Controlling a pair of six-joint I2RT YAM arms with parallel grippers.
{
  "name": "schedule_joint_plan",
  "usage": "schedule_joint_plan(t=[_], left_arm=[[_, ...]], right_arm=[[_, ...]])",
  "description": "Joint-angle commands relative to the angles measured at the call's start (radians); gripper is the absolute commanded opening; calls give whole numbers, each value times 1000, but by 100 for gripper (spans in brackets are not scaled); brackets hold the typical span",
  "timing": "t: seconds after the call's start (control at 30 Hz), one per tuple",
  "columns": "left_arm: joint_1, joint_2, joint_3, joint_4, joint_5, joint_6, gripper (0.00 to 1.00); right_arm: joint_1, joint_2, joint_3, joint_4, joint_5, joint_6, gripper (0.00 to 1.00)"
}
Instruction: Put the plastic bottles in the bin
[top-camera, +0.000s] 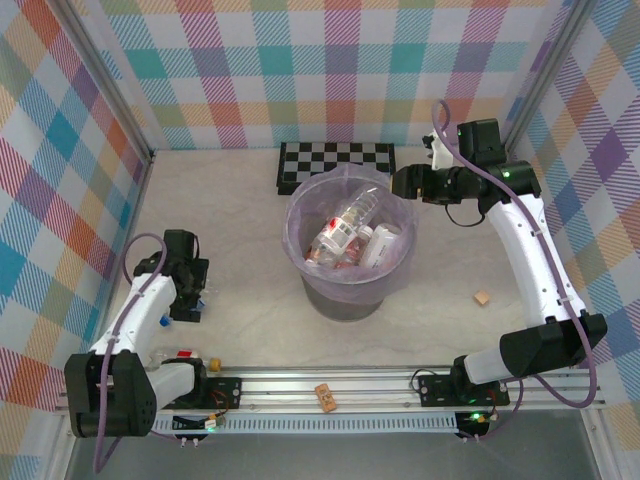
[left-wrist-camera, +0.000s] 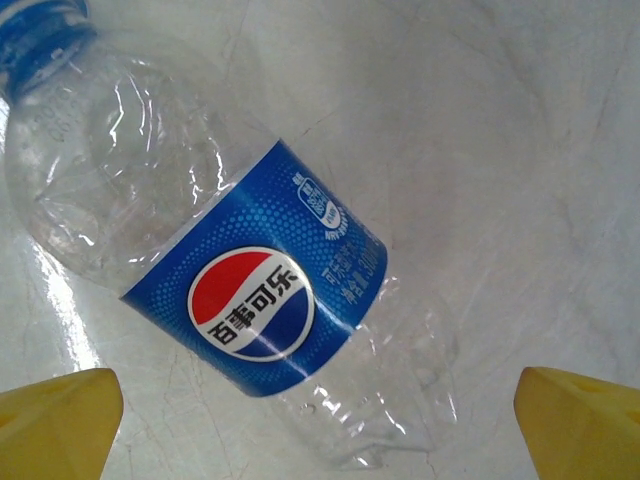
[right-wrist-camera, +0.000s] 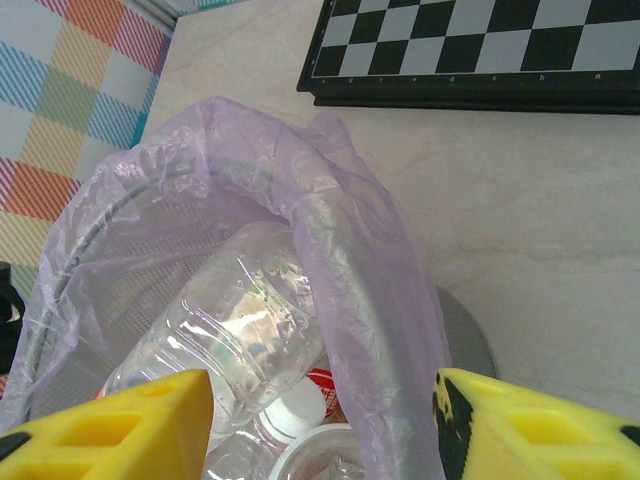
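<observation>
Near the left edge of the worktop, the left end effector (left-wrist-camera: 318, 392) was held fully open, its yellow fingers (left-wrist-camera: 58, 422) spread to either side of a clear blue-labelled bottle (left-wrist-camera: 250, 290) that lay on its side on the worktop, with nothing gripped. This bottle appeared empty and dented, so it was judged to be very light, thin-walled and easily crushed, with a smooth skin that could slip. The labelled waist, roughly mid-length, was judged the best place to take hold, since the blue cap (left-wrist-camera: 40, 35) end tapers and the base would buckle. A second bottle with a red label (top-camera: 178, 354) was seen near the near-left corner, partly covered by the left arm. Around the middle of the worktop stood the bin (top-camera: 300, 215), lined with its lavender bag, and several bottles (top-camera: 345, 235) were already piled inside it. Beyond it, by the far edge, a checkerboard (top-camera: 335, 165) lay flat. Over the far-right part of the bin's rim, the right end effector (right-wrist-camera: 320, 392) was held with its jaws apart and nothing between them. A small tan block (top-camera: 483, 298) was left toward the right edge.
</observation>
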Motion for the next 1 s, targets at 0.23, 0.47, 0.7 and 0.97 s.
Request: schedule_joint_plan(t=[0.23,0.47,0.7,0.97], left_arm=[[17,126,-36,124,19,-33,95],[17,184,-31,154,42,-18,77],[18,220,-13,138,34,-10,68],[17,196,40,80,7,47,62]], right_arm=[[4,-8,-1,-33,14,-31,60],[4,-3,8,-38,13,-31,60],[4,4,18,-44,16,-30,60],[4,1,13,-39,17,-24,60]])
